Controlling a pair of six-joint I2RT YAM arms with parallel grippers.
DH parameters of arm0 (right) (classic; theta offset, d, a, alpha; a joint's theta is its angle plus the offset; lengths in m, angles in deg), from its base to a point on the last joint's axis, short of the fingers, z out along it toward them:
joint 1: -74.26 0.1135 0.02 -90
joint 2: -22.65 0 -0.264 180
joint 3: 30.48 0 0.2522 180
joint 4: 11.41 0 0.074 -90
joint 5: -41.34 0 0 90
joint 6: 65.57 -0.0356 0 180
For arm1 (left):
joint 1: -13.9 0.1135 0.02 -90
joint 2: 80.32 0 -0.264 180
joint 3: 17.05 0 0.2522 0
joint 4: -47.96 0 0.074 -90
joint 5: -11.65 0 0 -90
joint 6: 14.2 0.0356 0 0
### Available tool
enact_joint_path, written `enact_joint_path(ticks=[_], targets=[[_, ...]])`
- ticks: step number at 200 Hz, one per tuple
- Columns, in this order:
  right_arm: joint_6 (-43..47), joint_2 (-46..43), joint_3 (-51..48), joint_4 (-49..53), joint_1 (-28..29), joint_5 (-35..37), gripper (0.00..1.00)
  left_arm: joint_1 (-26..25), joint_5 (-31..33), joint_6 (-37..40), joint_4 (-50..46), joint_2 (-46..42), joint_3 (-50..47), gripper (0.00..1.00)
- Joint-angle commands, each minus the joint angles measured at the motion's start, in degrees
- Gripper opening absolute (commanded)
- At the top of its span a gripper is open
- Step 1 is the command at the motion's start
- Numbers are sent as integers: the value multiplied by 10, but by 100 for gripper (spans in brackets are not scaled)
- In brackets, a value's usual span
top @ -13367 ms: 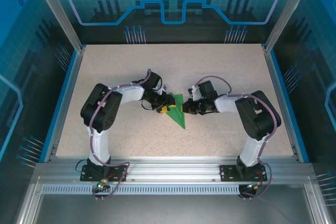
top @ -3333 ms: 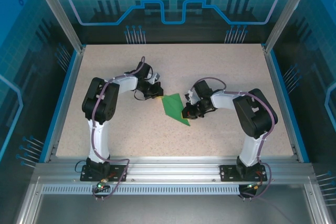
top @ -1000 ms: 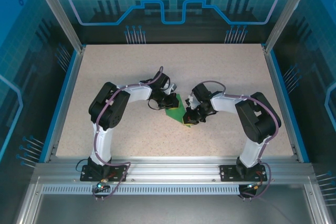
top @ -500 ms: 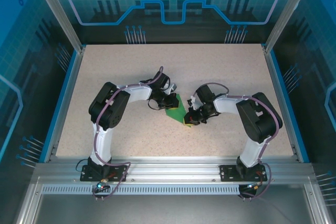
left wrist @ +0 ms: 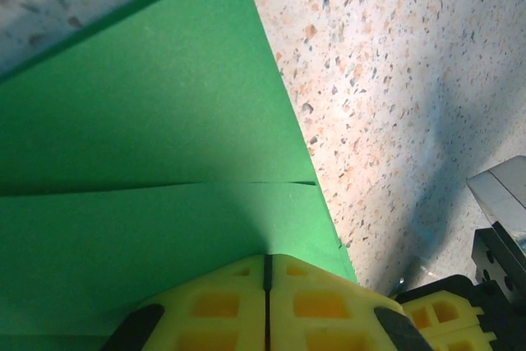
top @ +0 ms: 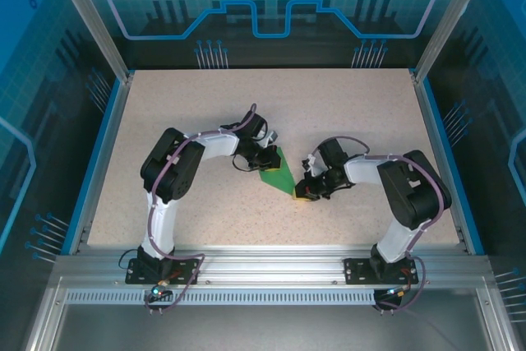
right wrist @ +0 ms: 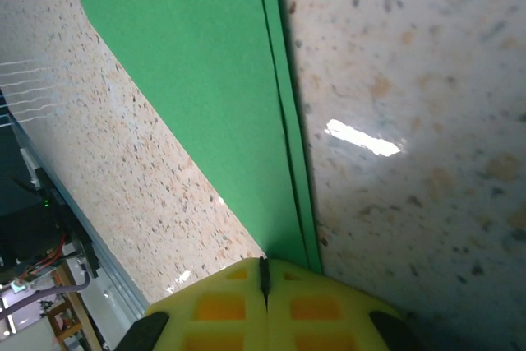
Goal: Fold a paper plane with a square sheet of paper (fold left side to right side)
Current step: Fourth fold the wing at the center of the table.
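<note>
The square sheet of paper [top: 279,175] lies flat mid-table, bright green and folded into a narrow pointed shape with its tip toward the near right. My left gripper [top: 268,159] is shut, its yellow fingertips resting on the paper's wide far-left part. In the left wrist view a fold line crosses the paper [left wrist: 148,121] just ahead of the left gripper [left wrist: 266,262]. My right gripper [top: 303,195] is shut at the paper's pointed end. In the right wrist view the layered edge of the paper [right wrist: 205,80] runs down to the right gripper [right wrist: 264,265].
The speckled beige table [top: 353,113] is bounded by blue side rails [top: 97,158] and an aluminium frame [top: 263,262] at the near edge. Part of the right gripper's yellow finger [left wrist: 444,318] shows at the lower right of the left wrist view.
My right gripper has slid along the paper toward the near right, to its pointed tip. The left gripper has stayed in place on the paper.
</note>
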Motion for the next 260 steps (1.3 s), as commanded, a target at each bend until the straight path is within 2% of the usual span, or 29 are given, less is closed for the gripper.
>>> enact_joint_path(ticks=[1, 31, 77, 157, 200, 260], targets=[[-7, 0, -39, 60, -20, 15, 1, 3, 69, 0, -30, 39, -2, 7], [2, -33, -42, 75, -31, 16, 1, 3, 63, 0, -29, 37, -1, 7], [-9, -84, 11, 90, -20, 19, 1, 2, 61, -2, -29, 34, -1, 7], [-32, 35, 109, 60, 25, 50, 1, 2, 57, -4, -27, 33, -4, 7], [-40, 48, 96, 87, 24, 74, 0, 2, 60, -3, -29, 32, -4, 7], [-23, 2, 34, 153, 15, 90, 0, 2, 66, 2, -35, 30, -1, 7]])
